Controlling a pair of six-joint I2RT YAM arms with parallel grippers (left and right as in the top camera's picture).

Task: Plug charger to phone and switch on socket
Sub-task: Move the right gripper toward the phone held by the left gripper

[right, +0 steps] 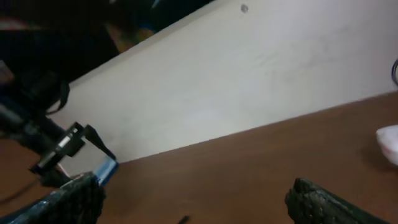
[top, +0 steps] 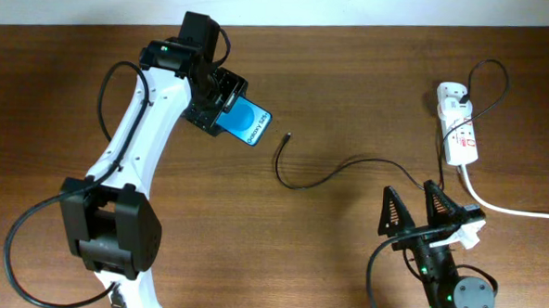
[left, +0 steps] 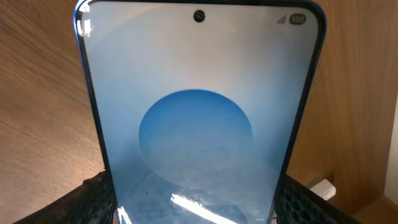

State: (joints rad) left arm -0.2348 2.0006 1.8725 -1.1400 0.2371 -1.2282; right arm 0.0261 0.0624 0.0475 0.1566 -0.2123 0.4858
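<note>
The phone (top: 246, 120) has a bright blue screen and sits in my left gripper (top: 219, 103), raised at the back left of the table. In the left wrist view the phone (left: 199, 118) fills the frame between my fingers (left: 196, 205). The charger cable (top: 325, 175) lies loose mid-table; its tip (top: 286, 136) points toward the back and its plug (top: 462, 99) sits in the white socket strip (top: 458, 123) at the back right. My right gripper (top: 417, 208) is open and empty, near the front right. In the right wrist view the open fingers (right: 196, 202) frame bare table.
The socket's thick white cord (top: 504, 206) runs off the right edge. The left arm (top: 135, 148) stretches across the left side. A pale wall (right: 249, 81) stands behind the table. The phone's blue edge (right: 107, 168) shows far left in the right wrist view.
</note>
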